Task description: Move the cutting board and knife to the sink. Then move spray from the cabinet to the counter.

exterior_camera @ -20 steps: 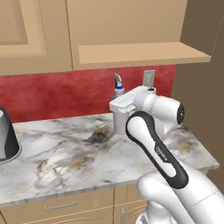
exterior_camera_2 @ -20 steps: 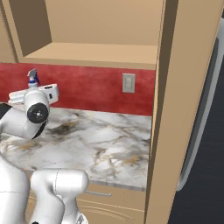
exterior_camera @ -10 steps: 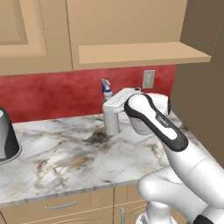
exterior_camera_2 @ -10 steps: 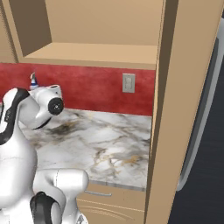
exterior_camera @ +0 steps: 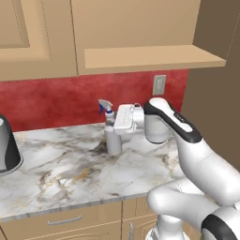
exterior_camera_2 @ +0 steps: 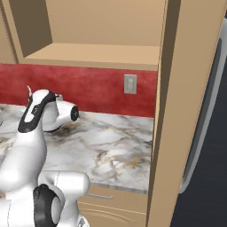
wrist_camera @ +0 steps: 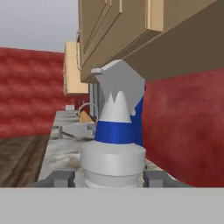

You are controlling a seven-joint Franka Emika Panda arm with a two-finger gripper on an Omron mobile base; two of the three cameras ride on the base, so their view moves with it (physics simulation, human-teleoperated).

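the counter (exterior_camera: 70, 173) is stretching wide under the cabinet (exterior_camera: 140, 28), and the white arm is reaching across it toward the red back wall. the spray (exterior_camera: 111, 133) is standing upright with its base on or just above the marble, out of the cabinet, so the last leg of the job is looking nearly finished. the gripper (wrist_camera: 113, 177) is hugging the bottle's body from both sides, the jaws pinching it halfway apart, with a fingertip (wrist_camera: 59, 178) showing at each flank. letting go and backing off is what is remaining, i reckon. the sink (wrist_camera: 76, 116) is showing far down the counter, too small to judge the board or knife.
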